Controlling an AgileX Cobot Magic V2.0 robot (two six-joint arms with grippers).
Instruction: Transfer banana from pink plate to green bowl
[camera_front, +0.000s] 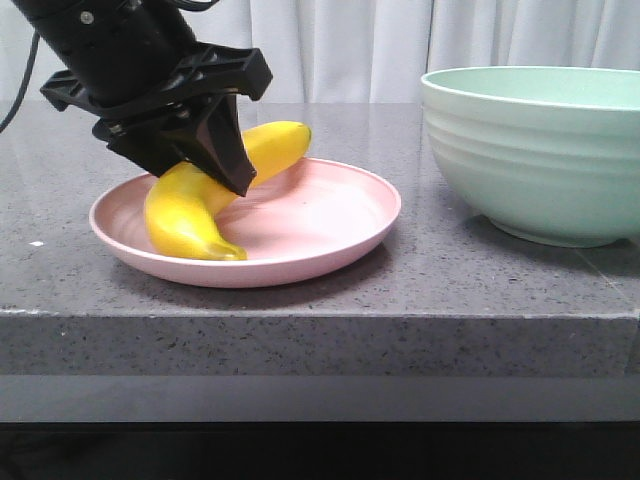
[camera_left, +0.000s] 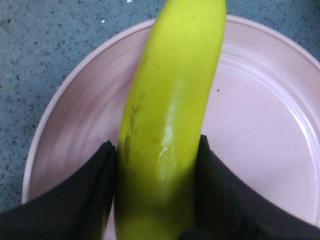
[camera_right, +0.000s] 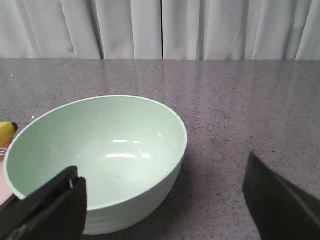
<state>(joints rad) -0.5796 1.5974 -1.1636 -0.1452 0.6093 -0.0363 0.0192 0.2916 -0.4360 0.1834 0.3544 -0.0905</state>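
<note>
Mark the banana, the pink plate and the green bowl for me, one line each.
banana (camera_front: 185, 215): front view, lower yellow body below the gripper.
pink plate (camera_front: 330, 215): front view, bare inner surface right of the banana.
green bowl (camera_right: 115, 155): right wrist view, inside floor.

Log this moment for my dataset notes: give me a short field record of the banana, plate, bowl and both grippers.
banana: lying on the pink plate, one end past the far rim
pink plate: on the grey counter, left of the bowl
green bowl: upright, nothing inside it
left gripper: fingers against both sides of the banana, banana not lifted
right gripper: open, empty, beside the bowl
task state: transfer not yet made
</note>
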